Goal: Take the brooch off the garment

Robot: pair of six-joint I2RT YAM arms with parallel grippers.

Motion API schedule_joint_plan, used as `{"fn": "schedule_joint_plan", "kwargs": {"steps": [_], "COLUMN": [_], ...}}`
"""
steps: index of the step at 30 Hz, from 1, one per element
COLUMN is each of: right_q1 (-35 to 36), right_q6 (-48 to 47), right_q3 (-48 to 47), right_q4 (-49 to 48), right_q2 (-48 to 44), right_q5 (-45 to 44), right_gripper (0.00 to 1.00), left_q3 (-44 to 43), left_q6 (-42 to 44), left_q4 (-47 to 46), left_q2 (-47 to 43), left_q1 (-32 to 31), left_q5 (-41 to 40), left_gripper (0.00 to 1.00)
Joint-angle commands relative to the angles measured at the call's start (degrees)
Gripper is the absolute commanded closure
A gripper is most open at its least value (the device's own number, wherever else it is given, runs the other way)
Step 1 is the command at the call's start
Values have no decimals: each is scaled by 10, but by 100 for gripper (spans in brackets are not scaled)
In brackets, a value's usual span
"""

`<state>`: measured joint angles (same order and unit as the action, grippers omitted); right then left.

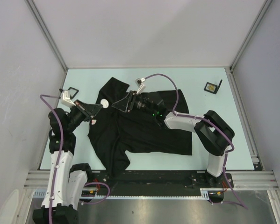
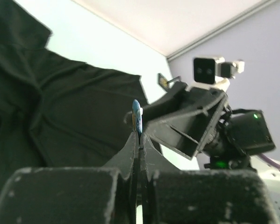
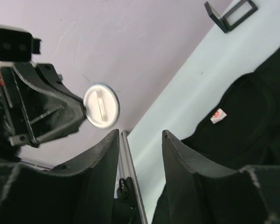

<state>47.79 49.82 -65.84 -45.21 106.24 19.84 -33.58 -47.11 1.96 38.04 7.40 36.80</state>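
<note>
Two black fingers of your left gripper [image 2: 139, 140] are pressed together on the lower rim of the round, silvery-white metal brooch [image 2: 137, 116], which stands edge-on just above their tips. That is a thin hold. Only the rim is pinched, right at the ends of the fingers, so the disc could pivot or slide out if you swing the wrist quickly or ease the squeeze.

Below and beyond those fingers lies the large black short-sleeved T-shirt [image 1: 144, 133], spread on the pale green table [image 1: 245, 130]. The brooch appears clear of the cloth, raised above the sleeve side, so I judge it already free. A drop from here would land it on the fabric, where the clasp bar on its back could catch the cloth.

Just past the brooch, facing it, your right gripper [image 3: 140, 135] holds its fingers well apart with nothing between them. The two grippers are near each other, and that is your second risk. Closing in or turning either wrist could knock the disc out of the left fingers or clash the two grippers.

Farther off, the small white-and-red label [image 3: 218, 115] sits on the shirt to the side of the right fingers. A small black frame [image 3: 231, 14] lies on the table beyond it, well apart from both grippers.
</note>
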Motion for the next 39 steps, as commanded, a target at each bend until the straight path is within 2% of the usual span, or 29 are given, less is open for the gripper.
{"fn": "schedule_joint_plan", "kwargs": {"steps": [1, 3, 4, 7, 9, 14, 20, 21, 23, 24, 32, 39], "right_q1": [-15, -24, -27, -46, -64, -96, -118, -120, -127, -129, -168, -198], "right_q6": [-37, -65, -79, -125, -148, -168, -159, -155, -149, -150, -129, -115], "right_q3": [11, 15, 15, 15, 15, 16, 18, 18, 19, 19, 19, 19], "right_q4": [10, 24, 44, 87, 107, 142, 133, 126, 121, 118, 102, 100], "right_q2": [-52, -66, -69, -84, -88, -92, -81, -78, -74, -73, -45, -34], "right_q5": [-23, -35, -40, -65, -81, -84, -57, -52, -40, -39, -4, 26], "right_gripper": [53, 53, 53, 52, 52, 52, 52, 52, 52, 52, 52, 52], "left_q3": [-85, -114, -148, -218, -270, -359, -562, -625, -705, -727, -968, -989], "left_q6": [100, 125, 151, 197, 222, 277, 322, 331, 341, 348, 372, 387], "left_q4": [114, 152, 191, 243, 266, 259, 300, 310, 328, 330, 404, 391], "left_q2": [52, 74, 90, 160, 223, 352, 579, 634, 689, 735, 936, 992], "left_q1": [-3, -3, -3, -4, -10, -20, -30, -31, -31, -31, -27, -11], "left_q5": [-67, -106, -152, -219, -299, -437, -552, -564, -590, -602, -711, -725], "left_gripper": [100, 100, 100, 100, 100, 100, 100, 100, 100, 100, 100, 100]}}
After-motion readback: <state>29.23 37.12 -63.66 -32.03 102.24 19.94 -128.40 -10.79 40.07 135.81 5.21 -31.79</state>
